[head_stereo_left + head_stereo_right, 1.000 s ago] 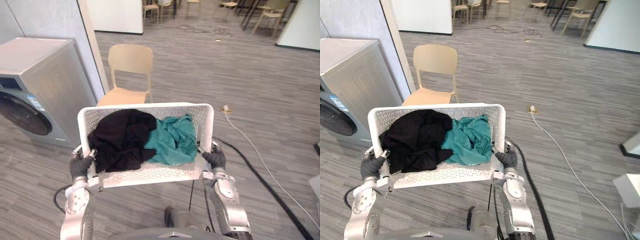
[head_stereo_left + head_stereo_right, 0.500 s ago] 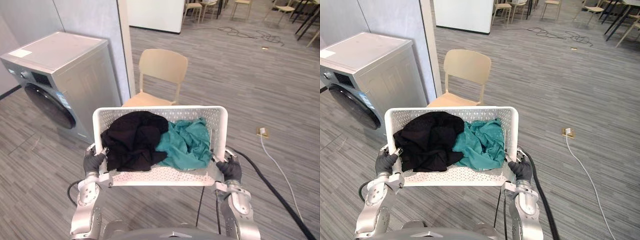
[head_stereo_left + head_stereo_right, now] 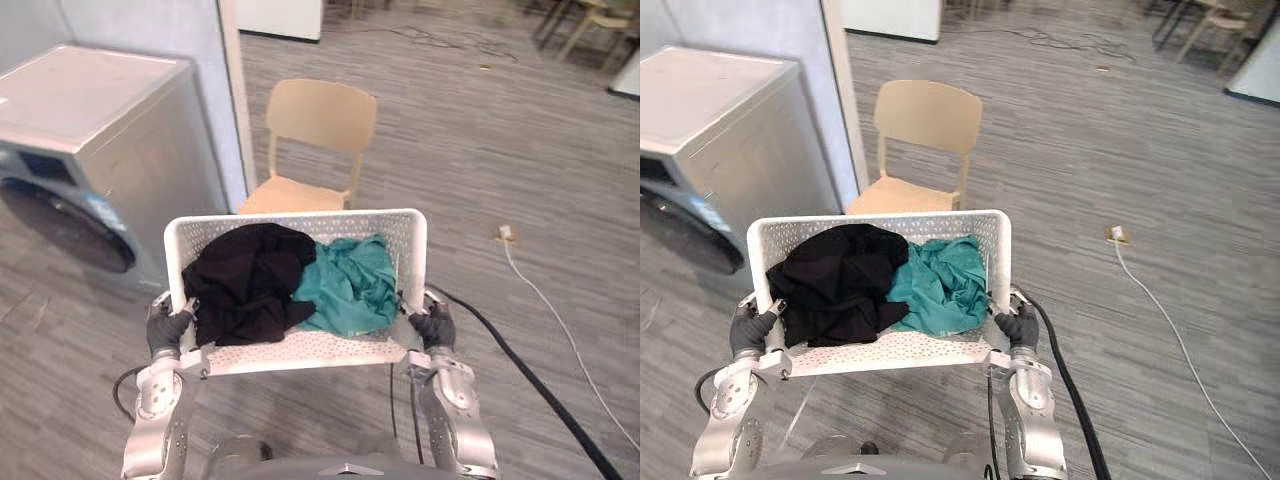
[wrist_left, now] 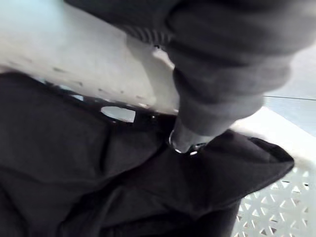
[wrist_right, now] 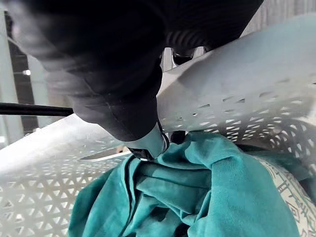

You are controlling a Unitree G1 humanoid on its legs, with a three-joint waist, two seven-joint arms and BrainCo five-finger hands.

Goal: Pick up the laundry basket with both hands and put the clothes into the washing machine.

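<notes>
Laundry basket (image 3: 300, 350) is carried above the floor. Left hand (image 3: 165, 330) grips its left end and right hand (image 3: 432, 327) its right end, fingers apparently curled over the rim. A black garment (image 3: 245, 280) and a teal garment (image 3: 350, 285) lie inside. The washing machine (image 3: 90, 170) stands front-left.

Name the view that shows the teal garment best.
The left eye view: the crumpled teal garment lies open to view in the white perforated laundry basket's right half, beside the black garment. The right eye view matches it; the right wrist view gives a close-up of its folds.
</notes>
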